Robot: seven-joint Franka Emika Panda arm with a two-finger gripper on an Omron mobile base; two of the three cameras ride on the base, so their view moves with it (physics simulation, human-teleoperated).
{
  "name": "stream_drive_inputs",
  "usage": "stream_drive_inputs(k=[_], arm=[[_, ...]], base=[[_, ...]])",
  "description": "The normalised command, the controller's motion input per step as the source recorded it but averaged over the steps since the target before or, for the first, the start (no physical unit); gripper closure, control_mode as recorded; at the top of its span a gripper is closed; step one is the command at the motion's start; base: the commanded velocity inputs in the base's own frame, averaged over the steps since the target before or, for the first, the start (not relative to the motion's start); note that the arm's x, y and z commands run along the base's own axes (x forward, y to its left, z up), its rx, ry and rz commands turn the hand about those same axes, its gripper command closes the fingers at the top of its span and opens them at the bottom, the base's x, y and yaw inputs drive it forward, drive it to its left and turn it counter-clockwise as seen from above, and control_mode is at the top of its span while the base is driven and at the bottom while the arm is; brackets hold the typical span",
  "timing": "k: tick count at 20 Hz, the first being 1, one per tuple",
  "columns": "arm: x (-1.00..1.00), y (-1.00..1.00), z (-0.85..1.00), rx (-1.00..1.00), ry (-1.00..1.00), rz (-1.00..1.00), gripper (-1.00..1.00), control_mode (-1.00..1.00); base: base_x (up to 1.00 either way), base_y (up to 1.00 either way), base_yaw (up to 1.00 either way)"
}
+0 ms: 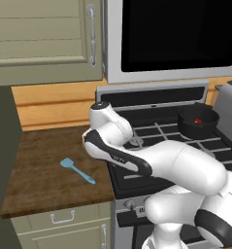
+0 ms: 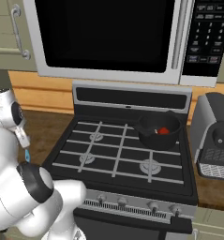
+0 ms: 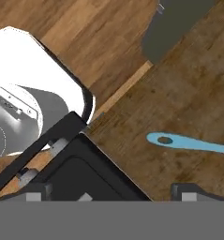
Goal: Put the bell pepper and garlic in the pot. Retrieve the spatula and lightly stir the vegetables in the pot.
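The light-blue spatula [image 1: 76,170] lies flat on the wooden counter [image 1: 40,165] left of the stove. In the hand view its thin handle [image 3: 188,143] crosses the right side, and the blade runs off the frame. My gripper [image 3: 112,195] is open above the seam between counter and stove, with nothing between its fingertips [image 3: 187,192]. The black pot [image 1: 198,121] stands on the back right burner. The red bell pepper [image 1: 198,121] lies inside it, and pot [image 2: 158,131] and pepper [image 2: 163,131] also show from the right. The garlic is hidden from view.
A grey coffee machine [image 2: 214,136] stands right of the stove [image 2: 118,150]. The microwave [image 2: 108,37] hangs over the burners and a cabinet [image 1: 44,39] hangs over the counter. My own arm [image 1: 137,155] bends across the stove's front left.
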Motion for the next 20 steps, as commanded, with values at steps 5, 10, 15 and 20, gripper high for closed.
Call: stream_drive_inputs(k=[5, 10, 15, 20], arm=[[-0.03, 0.00, -0.32, -0.01, 0.00, 0.88, -1.00, -1.00], [0.00, 0.01, -0.39, 0.00, 0.00, 0.75, -1.00, -1.00], [0.00, 0.15, -0.47, 0.00, 0.00, 0.56, -1.00, -1.00], [0.10, 0.16, -0.41, -0.01, 0.00, 0.46, -1.00, -1.00]], base=[[0.00, 0.00, 0.00], [0.00, 0.00, 0.00], [0.00, 0.00, 0.00], [0.00, 0.00, 0.00]])
